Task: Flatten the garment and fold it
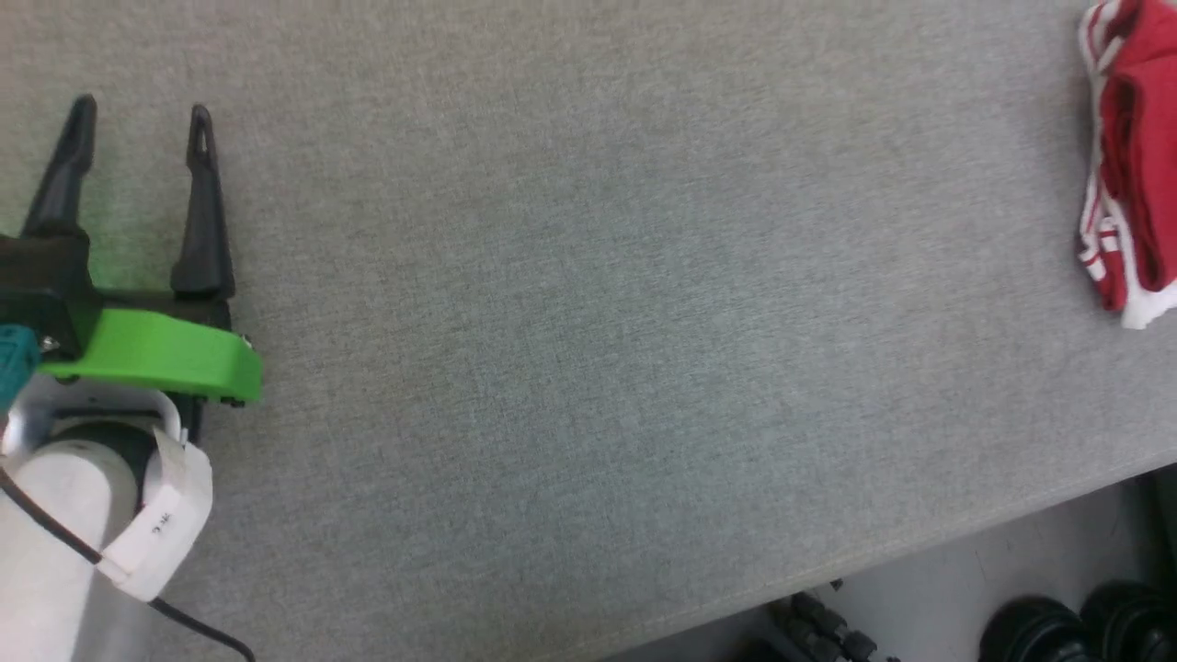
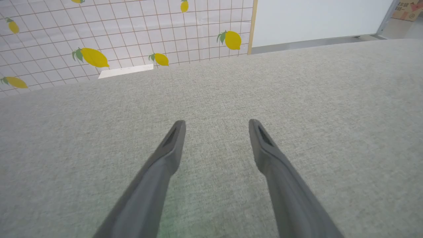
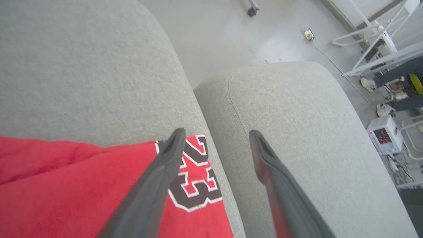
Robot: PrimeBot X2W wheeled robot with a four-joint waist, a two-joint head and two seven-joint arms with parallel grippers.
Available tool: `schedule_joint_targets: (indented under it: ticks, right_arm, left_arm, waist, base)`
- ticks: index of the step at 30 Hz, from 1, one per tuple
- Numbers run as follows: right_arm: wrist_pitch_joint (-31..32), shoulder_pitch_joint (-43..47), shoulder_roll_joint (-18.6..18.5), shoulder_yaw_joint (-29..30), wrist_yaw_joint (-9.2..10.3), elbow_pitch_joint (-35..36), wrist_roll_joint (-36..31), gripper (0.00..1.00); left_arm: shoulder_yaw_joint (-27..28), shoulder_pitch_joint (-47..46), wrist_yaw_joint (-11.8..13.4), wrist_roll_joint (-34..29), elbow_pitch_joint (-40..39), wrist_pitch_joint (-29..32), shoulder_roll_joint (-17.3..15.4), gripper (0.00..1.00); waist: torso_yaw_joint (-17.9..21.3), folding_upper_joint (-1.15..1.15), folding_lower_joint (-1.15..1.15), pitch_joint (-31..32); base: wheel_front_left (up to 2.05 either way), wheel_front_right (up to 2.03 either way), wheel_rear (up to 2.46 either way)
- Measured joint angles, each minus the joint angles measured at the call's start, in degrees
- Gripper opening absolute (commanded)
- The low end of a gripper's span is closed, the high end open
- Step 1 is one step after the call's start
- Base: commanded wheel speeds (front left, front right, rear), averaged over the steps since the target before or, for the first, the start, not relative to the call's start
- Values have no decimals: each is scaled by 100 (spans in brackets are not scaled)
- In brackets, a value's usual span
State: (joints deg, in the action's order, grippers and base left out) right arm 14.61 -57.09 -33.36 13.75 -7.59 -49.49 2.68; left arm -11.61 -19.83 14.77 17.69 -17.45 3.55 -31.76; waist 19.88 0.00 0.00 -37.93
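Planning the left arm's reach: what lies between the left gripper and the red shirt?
In the head view, the stretch between the left gripper and the garment is bare grey upholstery.

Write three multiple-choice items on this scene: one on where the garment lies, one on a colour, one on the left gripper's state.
1. In the head view, the garment lies:
A. at the right edge
B. in the middle
C. at the lower left

2. The number on it is:
A. yellow
B. black edged in white
C. green

3. The left gripper is:
A. shut on cloth
B. shut on nothing
C. open, holding nothing

Key:
1 A: its red and white cloth shows at that edge.
2 B: the right wrist view shows dark digits with white outlines.
3 C: its fingers stand apart over the grey fabric, with nothing between them.
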Motion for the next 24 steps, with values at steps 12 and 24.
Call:
schedule_joint_targets:
  ticks: [12,24]
  right_arm:
    - [-1785,-4,444,-980,0,1518,1055,100]
    - [-2386,1433,1552,-1078,1,3095,1826,100]
  left_arm:
    - [112,502,-2,609,1071,-1152,677,100]
    - [156,813,-114,914,1801,-1645,1057,100]
  waist:
    - [-116,0,-1,1119]
    - [-572,0,-1,2322]
  base:
    - [0,0,0]
    - [0,0,0]
